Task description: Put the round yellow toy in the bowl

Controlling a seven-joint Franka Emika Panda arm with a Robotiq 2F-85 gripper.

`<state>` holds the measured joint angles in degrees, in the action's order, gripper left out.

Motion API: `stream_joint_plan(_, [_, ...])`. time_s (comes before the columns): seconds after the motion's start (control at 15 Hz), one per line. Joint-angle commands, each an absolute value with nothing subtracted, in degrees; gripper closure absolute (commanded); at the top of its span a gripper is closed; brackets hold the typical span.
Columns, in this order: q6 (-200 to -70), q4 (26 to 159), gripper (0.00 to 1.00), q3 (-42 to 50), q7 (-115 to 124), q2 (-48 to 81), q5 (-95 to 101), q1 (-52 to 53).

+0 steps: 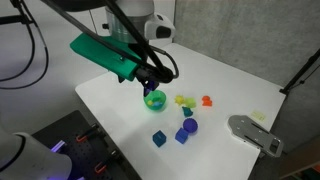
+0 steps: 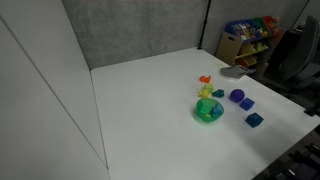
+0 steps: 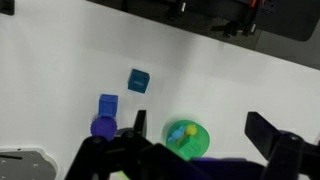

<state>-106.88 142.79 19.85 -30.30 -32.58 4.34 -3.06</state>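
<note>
The green bowl [image 3: 204,136] stands on the white table and shows in both exterior views [image 1: 154,101] [image 2: 208,111]. In the wrist view the round yellow toy [image 3: 192,129] lies inside it, beside a small blue toy [image 3: 175,133] and a green block [image 3: 188,146]. My gripper [image 3: 198,121] is open and empty, and its two fingers stand apart high above the bowl. In an exterior view the gripper [image 1: 150,86] hangs high above the bowl. The arm does not show in the exterior view taken from the opposite side.
A yellow-green toy [image 1: 182,100] and an orange toy [image 1: 207,100] lie beside the bowl. Blue cubes [image 3: 138,81] [image 3: 108,103] and a purple toy [image 3: 102,127] lie near it. A grey flat object [image 1: 250,130] sits near the table edge.
</note>
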Motion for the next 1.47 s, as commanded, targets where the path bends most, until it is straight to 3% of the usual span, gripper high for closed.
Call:
stream_joint_plan(0.0, [-108.52, 142.0, 0.0, 17.25, -28.62, -30.07, 3.35, -3.31])
stream_joint_plan(0.67, [-120.44, 139.92, 0.0, 8.89, -19.54, -19.52, 0.62, -0.84])
stream_joint_plan(1.4, [-135.75, 127.41, 0.0, 5.79, -9.1, 5.26, -1.75, -1.84])
